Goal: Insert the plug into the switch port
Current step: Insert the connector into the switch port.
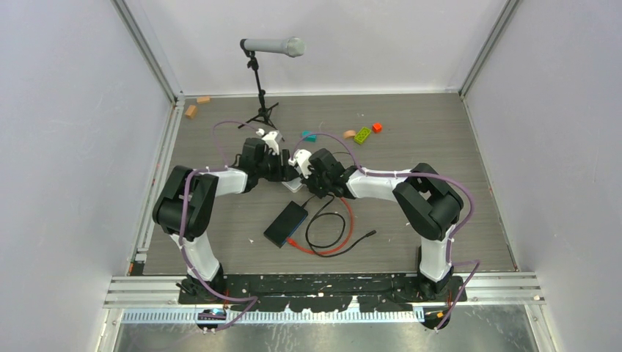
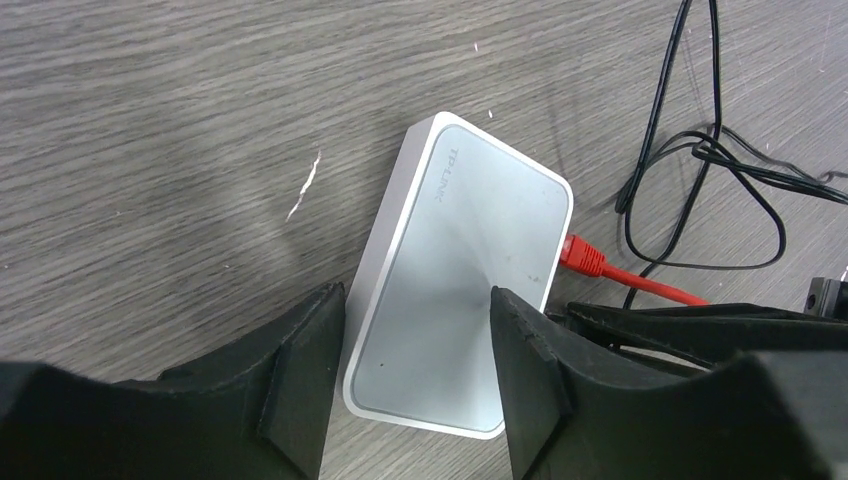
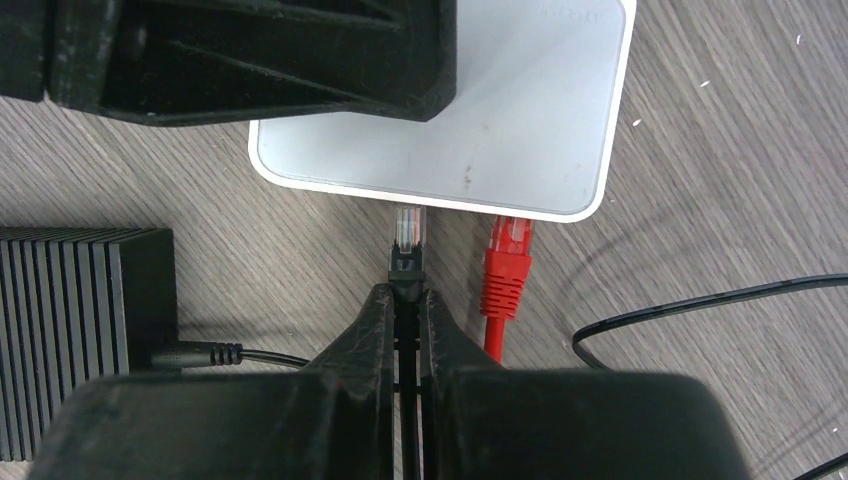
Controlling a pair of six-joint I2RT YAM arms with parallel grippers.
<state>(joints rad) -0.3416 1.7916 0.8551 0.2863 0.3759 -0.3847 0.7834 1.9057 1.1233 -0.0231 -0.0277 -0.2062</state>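
Observation:
My right gripper [image 3: 407,292] is shut on the black boot of a clear-tipped plug [image 3: 408,230]. The plug's tip points at the near edge of a white TP-LINK box [image 3: 480,130] and stops just short of it. The sockets along that edge are hidden under the rim. Next to it, a red plug [image 3: 508,262] sits in that edge. My left gripper [image 2: 418,300] is open, one finger on each side of the white box [image 2: 470,230]. A flat black box with a blue edge [image 1: 286,224] lies nearer the arm bases, a red cable [image 1: 345,220] curving beside it.
Black cable loops [image 1: 326,227] lie right of the flat black box. A ribbed black block [image 3: 70,330] with a barrel connector [image 3: 195,353] shows left of my right fingers. A microphone on a stand [image 1: 273,47] and several toy blocks [image 1: 362,135] stand at the back.

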